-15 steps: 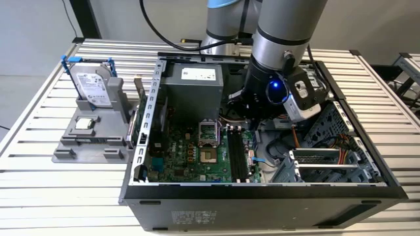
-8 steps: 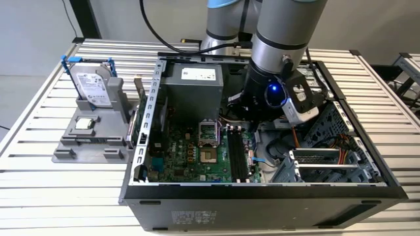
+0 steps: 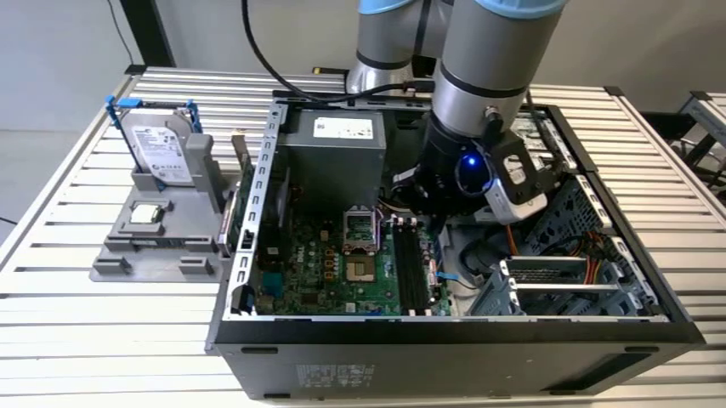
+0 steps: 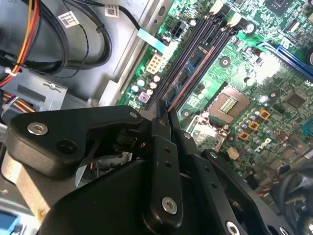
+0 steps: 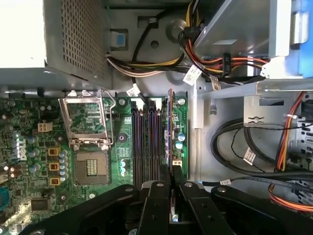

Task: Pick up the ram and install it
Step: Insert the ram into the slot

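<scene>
Slatted metal table [image 3: 68, 255] bears computer case [image 3: 454, 340] and grey holder [image 3: 159, 246].

A: What was behind the rig?
B: Plain pale grey wall [image 3: 68, 51], a dark vertical post [image 3: 151, 32] in front of it at the exterior view's left.
A: And the surface?
B: Slatted aluminium surface [image 3: 80, 336], pale metal, evenly lit. Another slatted piece [image 3: 706, 110] sat at the exterior view's right edge.

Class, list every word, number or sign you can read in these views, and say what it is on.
hard drive label: too small to read.
power supply sticker: blurred.
case sticker: blurred.
cable tags: too small to read.
the ram, clamped in the gripper: nothing readable.
</scene>
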Controlling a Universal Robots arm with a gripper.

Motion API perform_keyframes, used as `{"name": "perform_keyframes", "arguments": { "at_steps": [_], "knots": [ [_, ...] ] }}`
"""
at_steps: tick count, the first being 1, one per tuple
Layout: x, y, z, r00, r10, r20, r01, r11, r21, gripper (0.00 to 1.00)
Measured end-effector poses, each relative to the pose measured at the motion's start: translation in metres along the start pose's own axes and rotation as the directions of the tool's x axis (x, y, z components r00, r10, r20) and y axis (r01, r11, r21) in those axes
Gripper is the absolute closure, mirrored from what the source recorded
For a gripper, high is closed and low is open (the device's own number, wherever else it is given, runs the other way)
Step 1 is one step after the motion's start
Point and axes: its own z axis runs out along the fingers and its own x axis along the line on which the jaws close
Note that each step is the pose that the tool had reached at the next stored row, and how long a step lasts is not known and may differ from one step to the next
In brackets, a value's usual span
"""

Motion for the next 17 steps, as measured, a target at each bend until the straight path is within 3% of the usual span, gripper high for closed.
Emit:
{"name": "perform_keyframes", "arguments": {
  "at_steps": [6, 17],
  "knots": [
    [0.0016, -0.0008, 0.0104, 1.0, 0.002, 0.0001, -0.002, 1.0, 0.0014, 1.0],
    [0.0017, -0.0116, 0.0249, 1.0, 0.003, -0.0013, -0.003, 1.0, 0.003, 1.0]
  ]
}}
